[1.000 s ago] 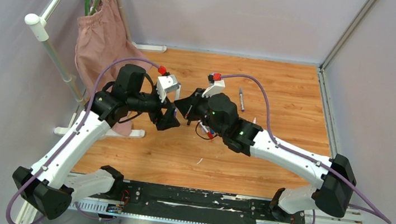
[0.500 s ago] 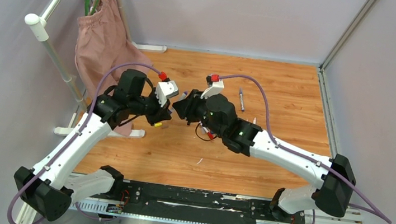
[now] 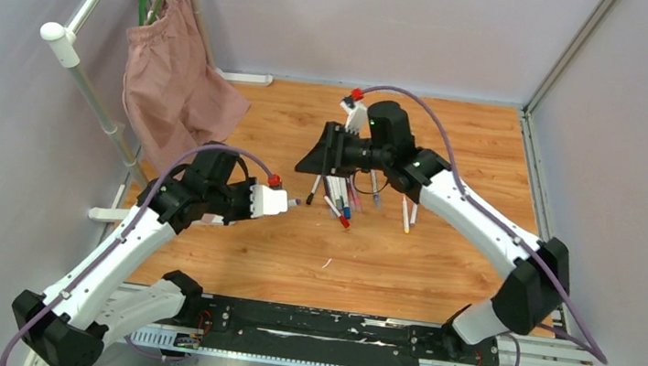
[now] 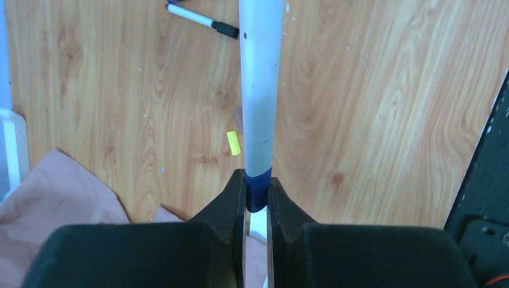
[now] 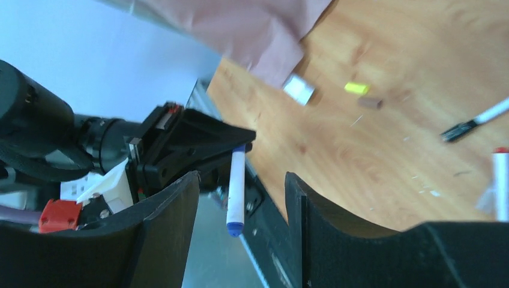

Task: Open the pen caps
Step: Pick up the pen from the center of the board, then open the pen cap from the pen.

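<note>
We are clamping the left pincer (image 4: 257,201) on a pen (image 4: 260,90) by its dark-blue end, likely the cap (image 4: 258,189), at the counter's (image 3: 439,270) 9 o'clock. The right pincer (image 5: 240,180) is standing apart, empty, likely needing next to grip the pen's far end and pull.

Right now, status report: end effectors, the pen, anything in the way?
Left end effector shut on white pen at dark blue end. Right end effector open, empty, near pen pile. Yellow cap loose on table. Pink cloth beside left arm.
</note>
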Action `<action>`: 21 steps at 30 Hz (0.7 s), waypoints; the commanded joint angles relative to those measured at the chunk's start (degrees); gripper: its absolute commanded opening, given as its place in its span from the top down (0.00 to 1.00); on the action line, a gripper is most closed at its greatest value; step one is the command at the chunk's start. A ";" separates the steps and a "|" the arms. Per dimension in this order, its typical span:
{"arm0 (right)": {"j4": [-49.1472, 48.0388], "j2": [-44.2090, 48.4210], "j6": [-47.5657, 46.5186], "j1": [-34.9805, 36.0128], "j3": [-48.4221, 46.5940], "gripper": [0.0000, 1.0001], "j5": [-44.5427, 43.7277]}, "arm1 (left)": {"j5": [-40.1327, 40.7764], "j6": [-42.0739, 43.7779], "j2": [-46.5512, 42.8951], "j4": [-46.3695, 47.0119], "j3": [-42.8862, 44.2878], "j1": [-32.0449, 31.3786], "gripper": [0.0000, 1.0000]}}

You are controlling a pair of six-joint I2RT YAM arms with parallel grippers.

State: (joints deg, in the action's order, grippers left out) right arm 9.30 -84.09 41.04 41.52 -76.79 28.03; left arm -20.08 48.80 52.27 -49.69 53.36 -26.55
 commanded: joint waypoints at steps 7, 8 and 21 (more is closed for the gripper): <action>5.88 -15.30 -2.06 3.70 -4.07 0.40 28.11 | 5.89 13.10 -0.15 -3.40 -1.89 -3.71 1.00; 5.75 -15.92 -2.02 4.27 -4.46 0.41 28.56 | 5.81 13.08 -0.01 -3.44 -1.80 -3.77 1.00; -4.03 -25.26 4.42 7.92 -5.30 0.60 36.46 | 4.99 16.25 -0.14 -4.37 -1.77 -4.39 1.00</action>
State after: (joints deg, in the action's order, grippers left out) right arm 9.37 -107.81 42.17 48.51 -82.17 59.94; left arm -15.05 62.65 52.34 -52.90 51.66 -30.26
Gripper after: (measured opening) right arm 0.479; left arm 0.133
